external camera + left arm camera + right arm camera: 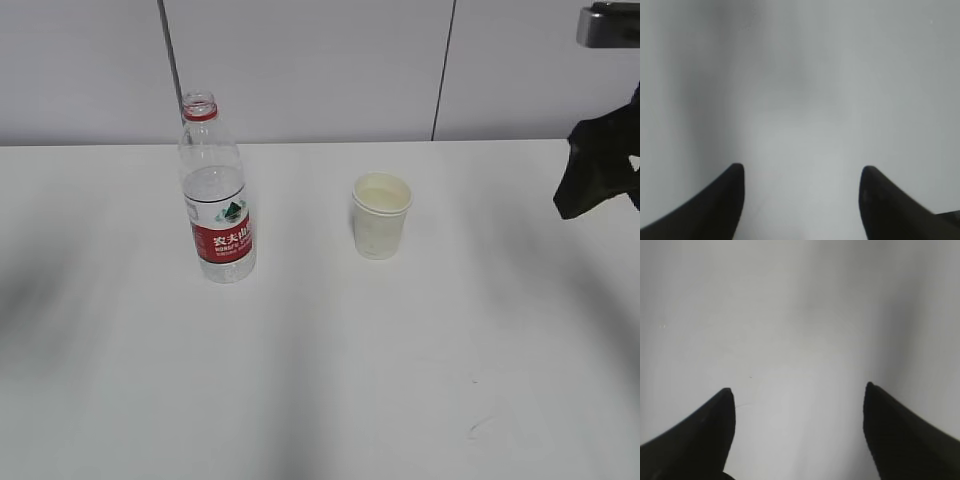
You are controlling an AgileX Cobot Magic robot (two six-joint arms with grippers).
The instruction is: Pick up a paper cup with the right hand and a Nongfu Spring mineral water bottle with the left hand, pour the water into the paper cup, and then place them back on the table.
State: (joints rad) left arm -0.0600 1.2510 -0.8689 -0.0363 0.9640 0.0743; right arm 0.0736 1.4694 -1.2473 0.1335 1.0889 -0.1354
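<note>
The Nongfu Spring mineral water bottle (215,200) stands upright and uncapped on the white table (320,380), left of centre, with water (213,185) in it. The paper cup (381,215) stands upright to its right. My right gripper (799,395) is open and empty over bare tabletop; part of its black arm (600,170) shows at the far right edge, well away from the cup. My left gripper (802,175) is open and empty over bare tabletop and is out of the exterior view. Neither wrist view shows the bottle or the cup.
A grey panelled wall (300,60) runs behind the table's back edge. A small dark scuff mark (478,428) lies on the table at the front right. A thin mark (742,405) shows by the right gripper's left finger.
</note>
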